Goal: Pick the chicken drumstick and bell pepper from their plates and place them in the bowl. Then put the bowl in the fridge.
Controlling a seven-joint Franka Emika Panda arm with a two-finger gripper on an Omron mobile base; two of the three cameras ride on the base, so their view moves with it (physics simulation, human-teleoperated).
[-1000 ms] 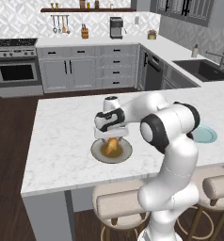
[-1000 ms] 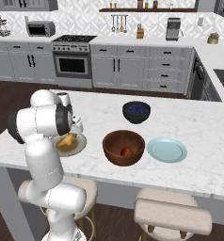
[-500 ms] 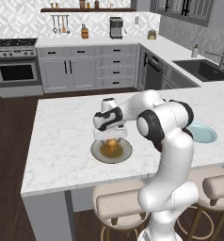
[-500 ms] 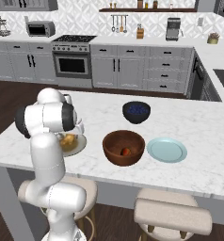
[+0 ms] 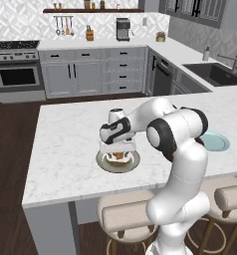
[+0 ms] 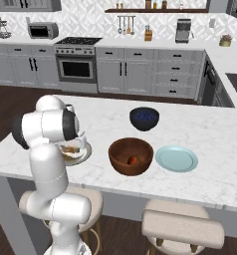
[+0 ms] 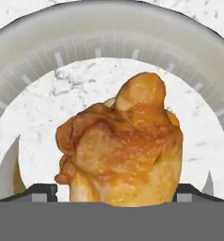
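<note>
The golden-tan chicken drumstick (image 7: pixel 123 146) lies on the grey plate (image 7: pixel 109 37), near the island's front edge. My gripper (image 5: pixel 118 152) is down over that plate (image 5: pixel 101 163), open, with one fingertip (image 7: pixel 44 191) on each side of the drumstick (image 5: pixel 119 156), close to its flanks. The reddish-brown wooden bowl (image 6: pixel 121 167) stands to the right of the grey plate (image 6: pixel 84 155) and holds a small red piece, the bell pepper (image 6: pixel 133 160). The light teal plate (image 6: pixel 177 158) lies bare beyond the bowl. The fridge is out of view.
A dark blue glossy bowl (image 6: pixel 144 118) sits further back on the island. Padded stools (image 6: pixel 182 226) stand under the front edge. My arm leans over the counter between the grey plate and the teal plate (image 5: pixel 216 142).
The hand has dropped lower over the grey plate, bringing the fingers down around the drumstick. The bowls and plates have stayed where they were.
</note>
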